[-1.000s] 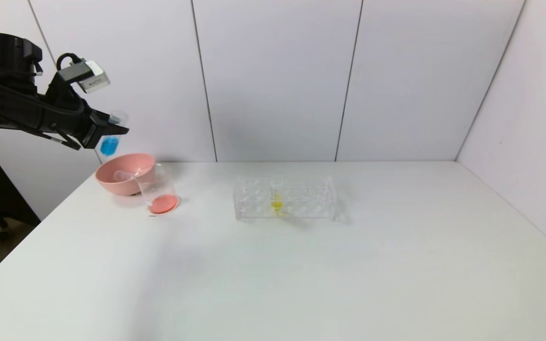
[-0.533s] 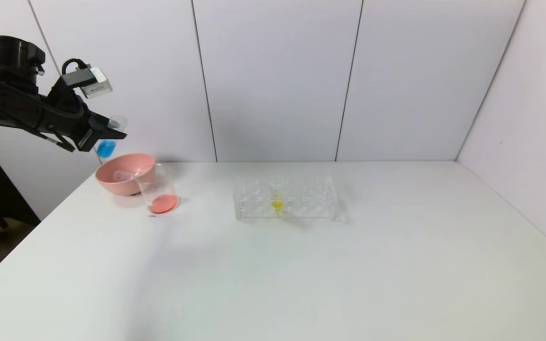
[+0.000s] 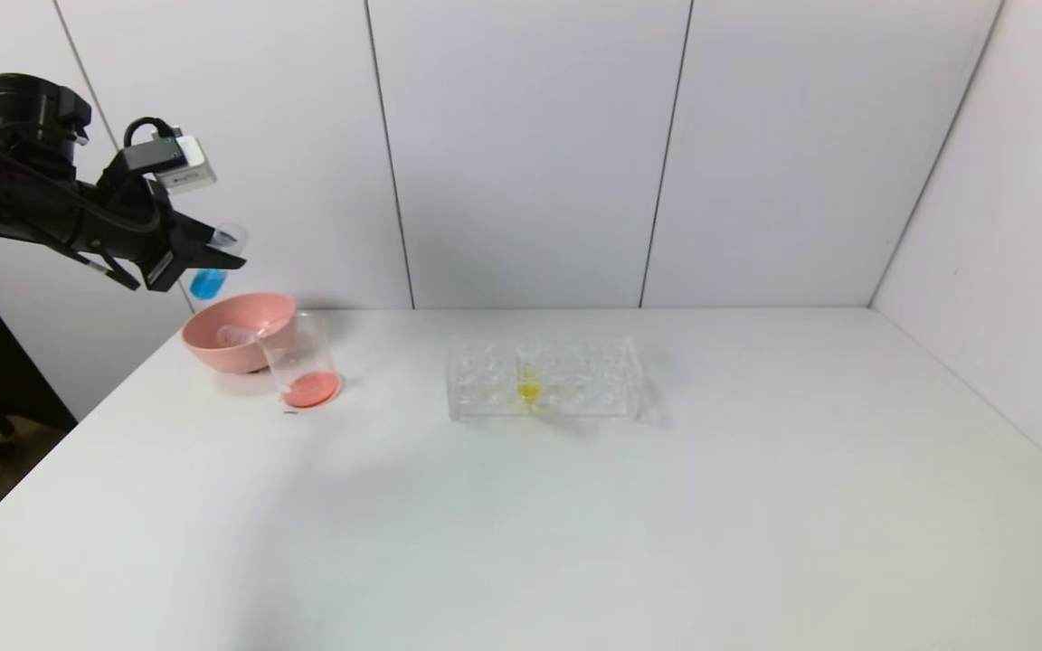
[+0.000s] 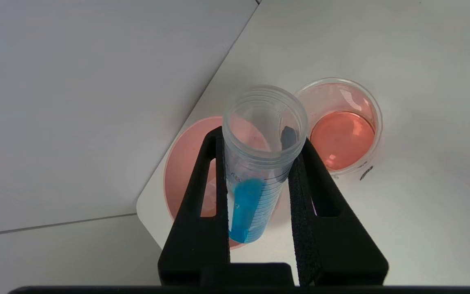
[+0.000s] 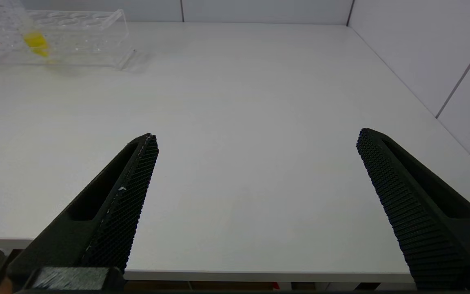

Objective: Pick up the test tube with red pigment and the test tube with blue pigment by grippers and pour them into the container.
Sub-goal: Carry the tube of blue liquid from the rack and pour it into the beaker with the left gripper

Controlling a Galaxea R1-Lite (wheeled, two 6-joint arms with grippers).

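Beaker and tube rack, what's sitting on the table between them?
Nothing: the head view shows bare table between the beaker and the tube rack.

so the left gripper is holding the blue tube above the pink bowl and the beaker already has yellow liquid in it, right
Not quite: the beaker holds red-orange liquid, as the left wrist view shows. The left gripper does hold the blue tube above the pink bowl.

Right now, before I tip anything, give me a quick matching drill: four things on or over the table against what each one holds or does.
Things:
1. beaker
2. tube rack
3. left gripper
4. pink bowl

States:
A. shut on the blue tube
B. holds the yellow tube
C. holds red-orange liquid
D. stands against the beaker, at the table's far left

Pairs: 1-C, 2-B, 3-A, 4-D
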